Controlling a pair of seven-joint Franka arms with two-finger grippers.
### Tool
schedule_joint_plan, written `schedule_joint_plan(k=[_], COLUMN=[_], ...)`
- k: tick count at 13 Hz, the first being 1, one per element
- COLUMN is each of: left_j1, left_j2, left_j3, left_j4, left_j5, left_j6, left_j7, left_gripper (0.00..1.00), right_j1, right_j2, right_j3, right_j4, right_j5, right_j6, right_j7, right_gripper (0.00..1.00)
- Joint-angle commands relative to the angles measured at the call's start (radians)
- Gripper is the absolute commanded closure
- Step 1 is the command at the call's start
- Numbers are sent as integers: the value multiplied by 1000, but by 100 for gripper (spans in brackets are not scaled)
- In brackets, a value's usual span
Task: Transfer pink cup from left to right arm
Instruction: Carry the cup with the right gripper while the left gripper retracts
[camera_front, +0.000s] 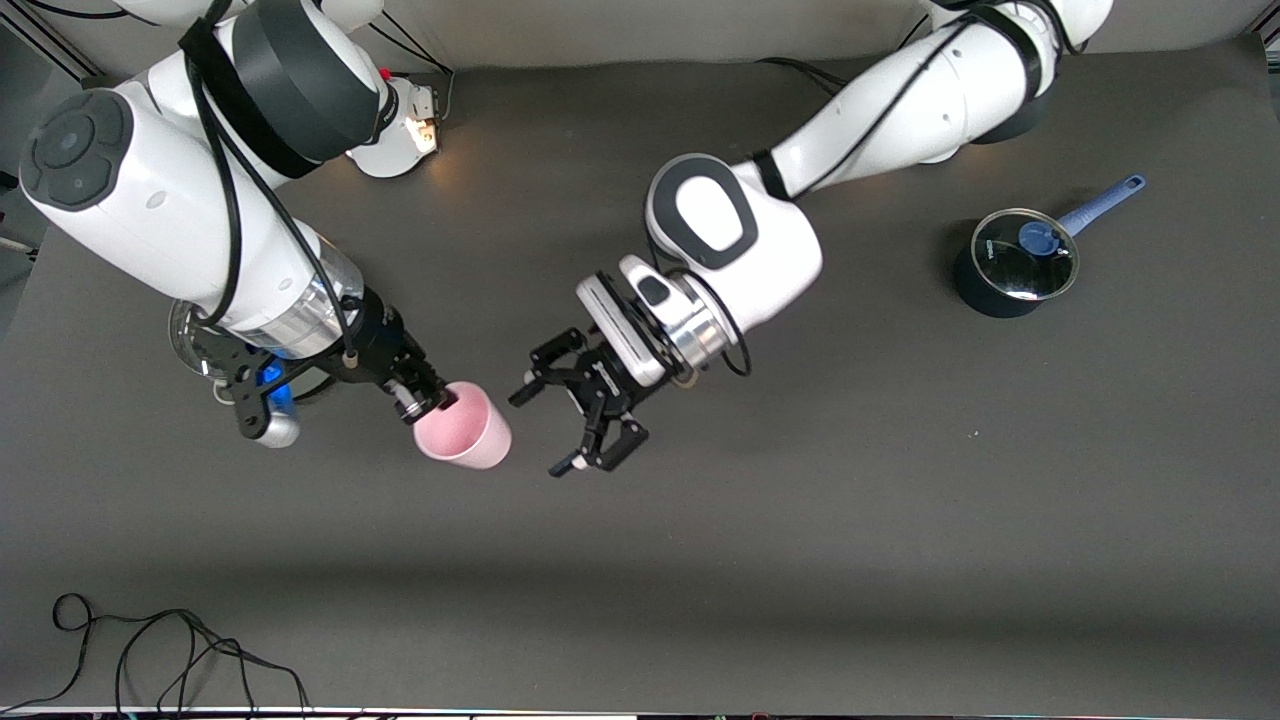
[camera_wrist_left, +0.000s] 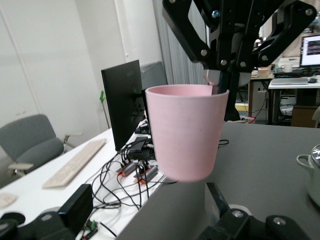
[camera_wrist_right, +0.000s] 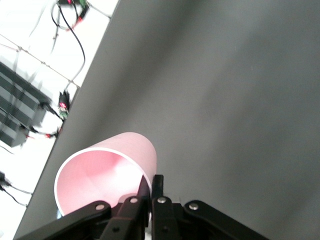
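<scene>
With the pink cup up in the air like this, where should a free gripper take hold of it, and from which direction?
The right gripper pinches the pink cup at its rim, one finger inside, so the rim there is taken. The tapered wall below is bare. The open left gripper, beside the cup toward the left arm's end, would probably best close across the mid-wall from that side, where it is narrower than the rim.

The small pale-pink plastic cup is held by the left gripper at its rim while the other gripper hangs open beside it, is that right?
Not quite: the right gripper holds the small pale-pink plastic cup, pinching its rim, as the front view and right wrist view show. The left gripper is the one that hangs open beside it, over the dark table.
</scene>
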Motion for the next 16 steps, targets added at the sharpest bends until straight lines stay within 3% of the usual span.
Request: schedule_joint_plan(k=[1,7,8,10,12,16], left_j1=[136,448,482,538,630,747], left_j2=[-29,-35,-35,-49,-62,-124], left_j3=[24,31,68,117,102,103], left_j4=[-79,-203,-209,-182,-174,-142], left_j5=[89,244,297,467,633,752], left_j6=[-218,-686,-771,-981,-1153,-1452], left_j7=[-13,-28,-64,-207,-378,-633], left_gripper=[0,0,0,0,0,0], right_j1=[-40,-220,-246,-294,-353,-450], right_j2=[14,5,4,2,0,-1], right_j3=[-4,-5,-5,-5,-5,-8], right_j4=[32,18,16,10,9,7], right_j5=[-53,-51,-53,-51,-48,-42], right_j6=[13,2,1,-16,-57,-158], right_j7=[-61,-370,-417,-534,-700,-1079], right_gripper=[100,100,100,100,100,100])
